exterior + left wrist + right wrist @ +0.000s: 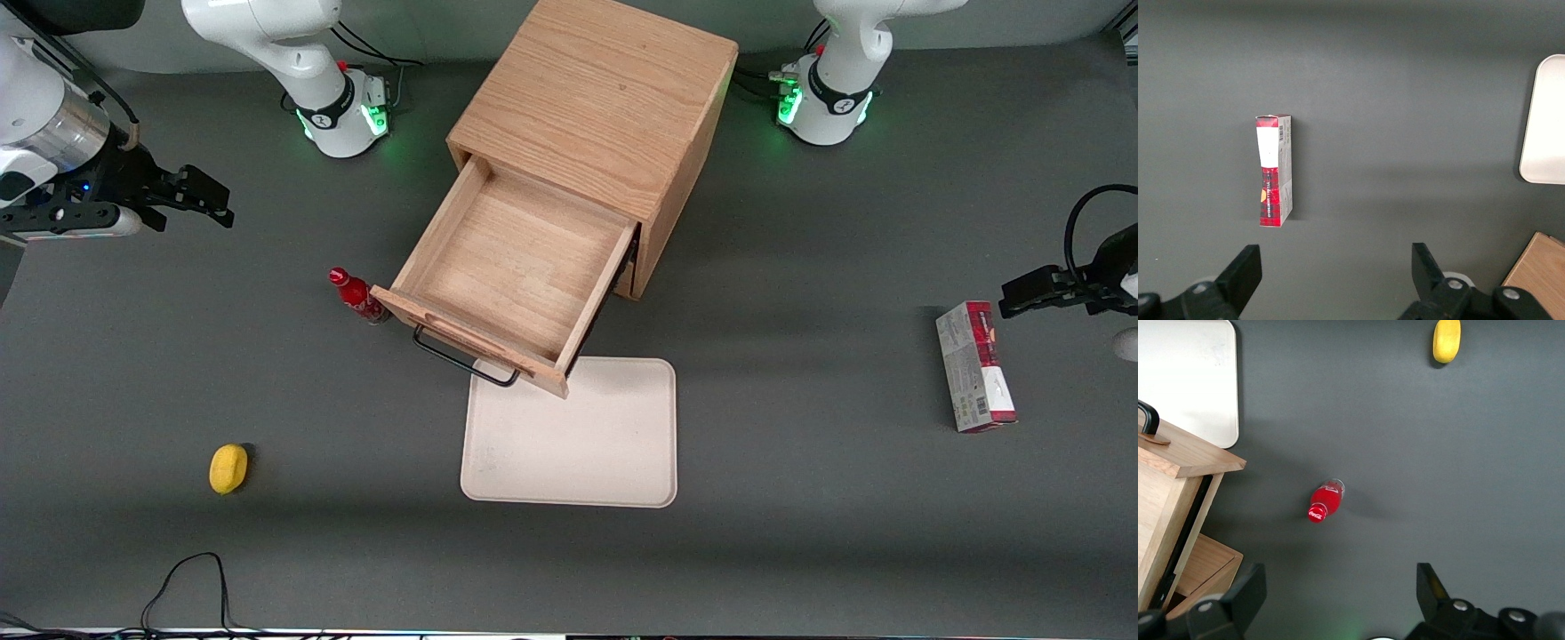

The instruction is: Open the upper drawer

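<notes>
The light oak cabinet (605, 98) stands near the middle of the table. Its upper drawer (516, 267) is pulled far out toward the front camera, showing a bare wooden tray inside. The thin black wire handle (462, 360) hangs at the drawer's front, over the edge of a white tray. In the right wrist view the drawer's corner (1191, 457) and the lower drawer front (1205, 567) show. My gripper (209, 200) hovers high toward the working arm's end of the table, well away from the drawer. It is open (1338, 593) with nothing between its fingers.
A small red bottle (356, 298) stands upright close beside the open drawer's front corner. A white tray (578, 444) lies in front of the drawer. A yellow lemon-like thing (228, 468) lies nearer the front camera. A red-and-white carton (975, 366) lies toward the parked arm's end.
</notes>
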